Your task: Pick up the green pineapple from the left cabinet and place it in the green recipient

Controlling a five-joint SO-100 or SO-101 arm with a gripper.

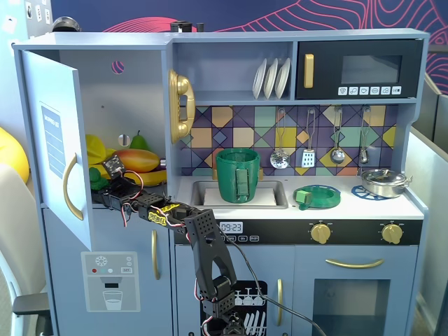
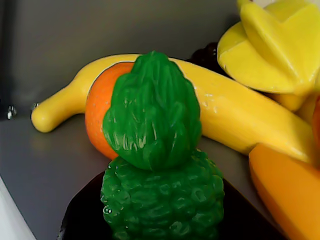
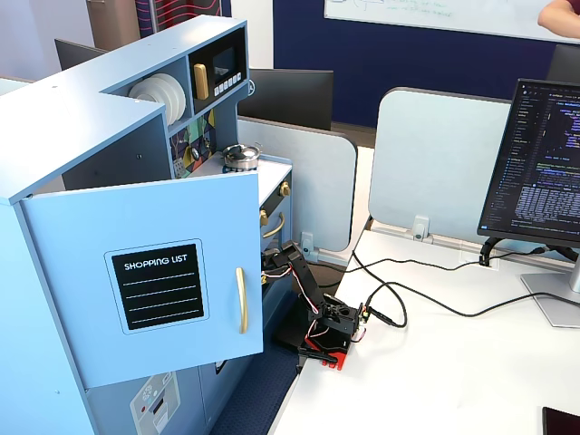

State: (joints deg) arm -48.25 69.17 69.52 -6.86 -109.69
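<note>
Banana (image 2: 240,117) and orange (image 2: 97,117) crowd behind green pineapple (image 2: 162,200).

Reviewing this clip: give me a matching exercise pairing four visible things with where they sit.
Things:
1. green pineapple
2. green recipient
3. white plates
4. silver pot

Places:
A. upper shelf beside the microwave
B. in the sink
C. inside the open left cabinet, among the other fruit
D. on the right end of the counter

Pairs: 1-C, 2-B, 3-A, 4-D
</note>
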